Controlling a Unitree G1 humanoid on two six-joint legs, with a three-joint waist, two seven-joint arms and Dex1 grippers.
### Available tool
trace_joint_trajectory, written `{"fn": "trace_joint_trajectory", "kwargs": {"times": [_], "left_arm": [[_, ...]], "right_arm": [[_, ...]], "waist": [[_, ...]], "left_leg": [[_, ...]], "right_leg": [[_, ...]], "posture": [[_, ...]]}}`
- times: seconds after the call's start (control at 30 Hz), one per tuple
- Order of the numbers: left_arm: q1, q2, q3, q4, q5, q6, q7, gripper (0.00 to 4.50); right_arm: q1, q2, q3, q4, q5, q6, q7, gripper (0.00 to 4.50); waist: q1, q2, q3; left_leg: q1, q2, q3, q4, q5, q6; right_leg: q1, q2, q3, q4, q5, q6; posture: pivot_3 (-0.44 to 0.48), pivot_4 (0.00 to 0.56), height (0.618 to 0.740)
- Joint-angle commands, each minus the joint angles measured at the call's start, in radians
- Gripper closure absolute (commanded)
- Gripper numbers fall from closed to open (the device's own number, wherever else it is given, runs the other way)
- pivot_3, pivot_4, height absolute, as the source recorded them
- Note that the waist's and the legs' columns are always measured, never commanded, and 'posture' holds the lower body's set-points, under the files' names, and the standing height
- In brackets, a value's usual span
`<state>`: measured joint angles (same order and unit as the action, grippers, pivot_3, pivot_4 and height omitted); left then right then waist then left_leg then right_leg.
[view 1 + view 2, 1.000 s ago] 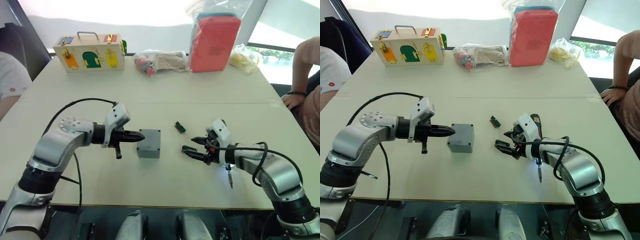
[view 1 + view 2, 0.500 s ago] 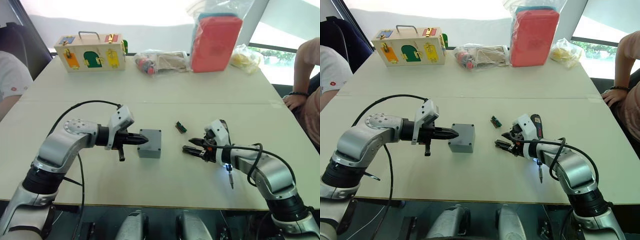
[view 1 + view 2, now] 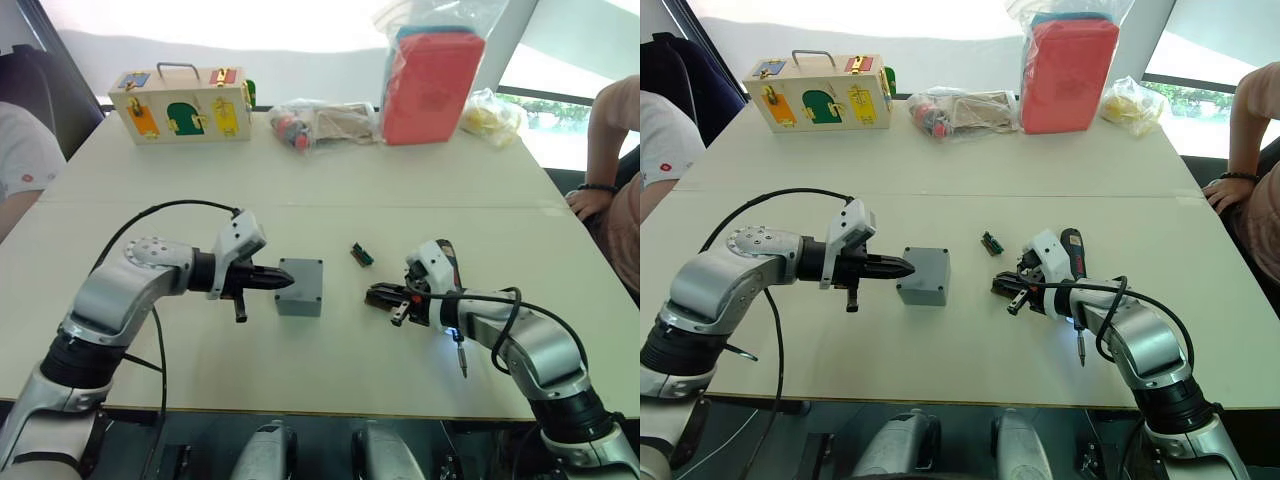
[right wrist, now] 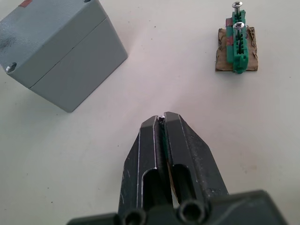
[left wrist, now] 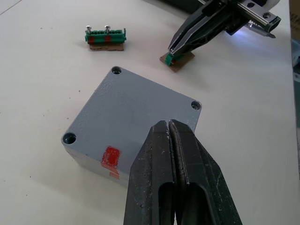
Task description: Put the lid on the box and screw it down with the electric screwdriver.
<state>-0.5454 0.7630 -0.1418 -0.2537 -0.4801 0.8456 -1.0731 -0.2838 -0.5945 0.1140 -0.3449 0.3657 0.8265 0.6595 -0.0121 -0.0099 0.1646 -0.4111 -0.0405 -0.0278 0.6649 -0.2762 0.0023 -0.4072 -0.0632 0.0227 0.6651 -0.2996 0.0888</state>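
Observation:
The grey box [image 3: 300,290] stands mid-table with the lid [image 5: 140,110] seated on top, corner holes showing and a red mark on its left side. My left gripper [image 3: 285,281] is shut, its tips at the box's left edge. To the right of the box, my right gripper [image 3: 378,295] is shut on a small green connector piece [image 5: 176,58] held low over the table. The electric screwdriver [image 3: 1072,248], black with a red band, lies on the table under my right forearm, bit [image 3: 1081,352] pointing toward me and a light glowing near its tip.
A second green connector piece [image 3: 361,254] lies just beyond my right gripper. At the table's far edge are a wooden latch box [image 3: 182,103], a clear bag of items [image 3: 320,122], a red bag [image 3: 430,85] and a yellow bag [image 3: 490,115]. A person's arm [image 3: 600,150] rests at the right edge.
My right gripper has gone from open to shut, closing on the small green connector piece. My left gripper has stayed shut above the box's left edge.

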Motion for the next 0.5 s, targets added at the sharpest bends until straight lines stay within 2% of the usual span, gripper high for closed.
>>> {"fn": "trace_joint_trajectory", "kwargs": {"times": [0.03, 0.17, 0.37, 0.5], "left_arm": [[-0.013, 0.021, 0.033, 0.003, -0.020, -0.013, -0.022, 4.50], [-0.034, 0.023, 0.066, 0.032, -0.068, 0.001, -0.054, 4.50], [-0.047, 0.030, 0.054, 0.073, -0.058, -0.024, -0.073, 4.50], [-0.061, 0.022, 0.085, 0.115, -0.075, -0.018, -0.068, 4.50]], "right_arm": [[-0.020, -0.007, -0.016, -0.022, 0.008, -0.007, 0.009, 4.43], [-0.038, -0.017, -0.040, -0.056, 0.032, 0.019, 0.015, 4.43], [-0.072, -0.023, -0.060, -0.087, 0.055, 0.051, 0.011, 4.43], [-0.183, 0.024, -0.059, -0.109, 0.088, 0.048, 0.007, 4.43]], "waist": [[0.000, 0.000, 0.000], [0.000, 0.000, 0.000], [0.000, 0.000, 0.000], [-0.004, 0.000, 0.000]], "left_leg": [[0.000, 0.000, 0.000, 0.000, 0.000, 0.000], [0.000, 0.000, 0.000, 0.000, 0.000, 0.000], [0.000, 0.000, 0.000, 0.000, 0.000, 0.000], [0.000, 0.000, 0.000, 0.001, 0.000, 0.000]], "right_leg": [[0.000, 0.000, 0.000, 0.000, 0.000, 0.000], [0.000, 0.000, 0.000, 0.000, 0.000, 0.000], [0.000, 0.000, 0.000, 0.000, 0.000, 0.000], [0.000, 0.000, 0.000, 0.000, 0.000, 0.000]], "posture": [[0.000, 0.150, 0.738], [0.000, 0.150, 0.738], [0.000, 0.150, 0.738], [0.000, 0.150, 0.738]]}}
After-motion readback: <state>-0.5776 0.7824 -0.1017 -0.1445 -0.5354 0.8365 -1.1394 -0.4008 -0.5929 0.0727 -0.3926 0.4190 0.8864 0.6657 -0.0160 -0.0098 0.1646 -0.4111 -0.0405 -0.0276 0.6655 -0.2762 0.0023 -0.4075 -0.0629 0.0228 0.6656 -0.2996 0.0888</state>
